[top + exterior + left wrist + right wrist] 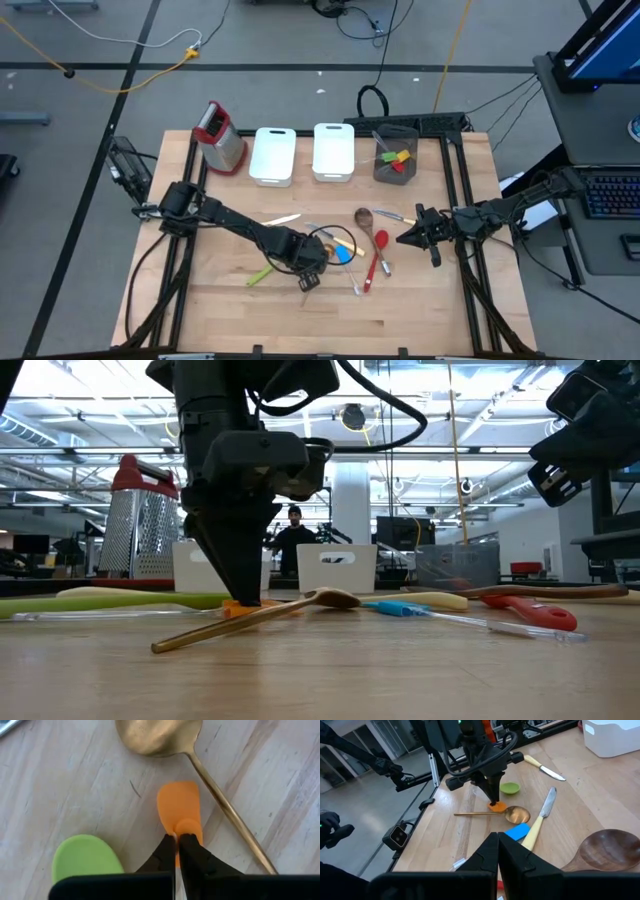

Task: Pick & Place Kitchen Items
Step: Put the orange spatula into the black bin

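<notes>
An orange spatula [179, 802] lies flat on the wooden table, beside a green spatula [85, 857] and a gold spoon [160, 735] whose handle runs past it. My left gripper [177, 842] stands over it, pointing down, shut on it; the low view shows its tips [240, 595] at the tabletop. A blue spatula [520, 831], a cream-handled knife [540, 822] and a wooden spoon [610, 850] lie toward the right. Off to the table's right, above it, my right gripper [405, 240] hangs shut with nothing in it. My left gripper pinches the orange spatula at its narrow neck [187, 826], where the blade tapers, between its two fingertips. The fingers come from above, pointing steeply down. The blade [179, 800] lies flat on the table, next to the gold spoon's handle [225, 807].
Along the far edge stand a metal grater with a red top [220, 138], two white bins [272, 155] [333, 150] and a grey cup [396, 155] holding small coloured pieces. A red spoon [378, 258] and a second knife [283, 220] lie mid-table.
</notes>
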Tool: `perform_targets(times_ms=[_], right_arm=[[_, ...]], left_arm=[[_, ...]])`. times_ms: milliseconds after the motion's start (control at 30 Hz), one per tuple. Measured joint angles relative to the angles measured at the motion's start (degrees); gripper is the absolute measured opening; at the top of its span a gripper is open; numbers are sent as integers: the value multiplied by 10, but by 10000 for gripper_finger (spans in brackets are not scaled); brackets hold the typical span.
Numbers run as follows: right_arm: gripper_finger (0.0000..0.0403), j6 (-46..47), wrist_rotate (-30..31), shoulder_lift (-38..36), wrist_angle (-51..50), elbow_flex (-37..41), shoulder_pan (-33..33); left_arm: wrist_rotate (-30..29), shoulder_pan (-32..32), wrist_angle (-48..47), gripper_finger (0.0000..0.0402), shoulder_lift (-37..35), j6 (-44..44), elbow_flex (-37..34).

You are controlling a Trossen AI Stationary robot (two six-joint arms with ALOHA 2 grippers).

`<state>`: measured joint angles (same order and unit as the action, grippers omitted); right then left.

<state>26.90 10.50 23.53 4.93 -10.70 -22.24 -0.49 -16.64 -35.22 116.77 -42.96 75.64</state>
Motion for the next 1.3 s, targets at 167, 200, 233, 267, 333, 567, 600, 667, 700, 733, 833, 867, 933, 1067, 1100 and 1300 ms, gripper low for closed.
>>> perform_targets(times_ms=[167, 200, 233, 267, 333, 567, 600, 667, 700, 733, 833, 867, 933, 1067, 1100, 1300], right_arm=[[0, 0, 0, 0, 0, 0, 0], [0, 0, 0, 0, 0, 0, 0], [0, 0, 0, 0, 0, 0, 0], [0, -1, 0, 0, 0, 0, 0], [0, -1, 0, 0, 0, 0, 0], [0, -1, 0, 0, 0, 0, 0], [0, -1, 0, 0, 0, 0, 0], [0, -1, 0, 0, 0, 0, 0], [0, -1, 0, 0, 0, 0, 0], [0, -1, 0, 0, 0, 0, 0], [0, -2, 0, 0, 0, 0, 0], [0, -4, 0, 0, 0, 0, 0], [0, -5, 0, 0, 0, 0, 0], [0, -5, 0, 0, 0, 0, 0], [0, -6, 0, 0, 0, 0, 0], [0, -11, 0, 0, 0, 0, 0]], left_arm=[[0, 0, -3, 2, 0, -11, 0], [1, 1, -5, 1, 0, -13, 0], [3, 3, -8, 1, -2, -14, 0], [9, 4, -12, 1, -6, -17, 0], [13, 7, -14, 0, -13, -21, -1], [11, 18, -13, 1, -30, -19, -3], [11, 18, -14, 1, -30, -19, -3], [9, 17, -14, 1, -30, -20, -3], [8, 17, -14, 1, -30, -20, -3], [7, 17, -14, 1, -30, -20, -3], [-1, 15, -13, 0, -30, -9, -3], [-1, 14, -11, 2, -30, -4, -3], [4, 12, -6, 9, -25, 2, -2], [-14, 8, -16, 39, -18, -7, 0], [-21, 8, -24, 48, -18, -12, 1], [-37, 12, -53, 78, -17, -22, 1]])
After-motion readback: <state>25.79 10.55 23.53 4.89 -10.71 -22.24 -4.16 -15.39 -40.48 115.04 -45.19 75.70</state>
